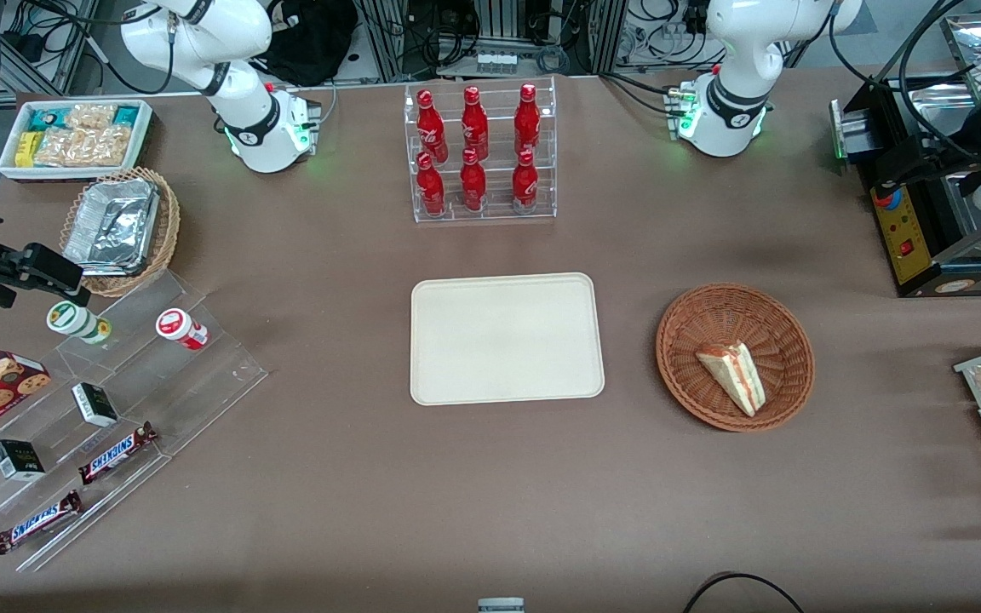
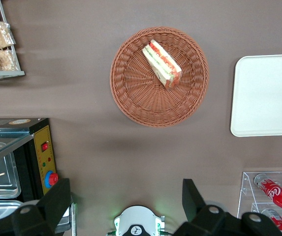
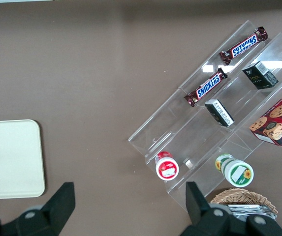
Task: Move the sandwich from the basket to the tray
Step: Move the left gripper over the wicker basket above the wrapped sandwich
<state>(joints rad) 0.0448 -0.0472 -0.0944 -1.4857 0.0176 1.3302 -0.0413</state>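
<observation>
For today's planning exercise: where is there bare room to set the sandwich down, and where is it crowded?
The tray is bare. Open tabletop separates it from the basket holding the sandwich. The open gripper hangs high above the basket. The stepped snack rack is crowded.

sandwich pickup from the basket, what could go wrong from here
1. The sandwich lies on its side near the middle of the basket floor; a straight-down grasp may hit wicker or squash the bread.
2. The basket sits loose on the table, so it may slide or tip if bumped.
3. The gripper is high above the table with its fingers open; a weak grasp could drop the sandwich short of the tray.
</observation>
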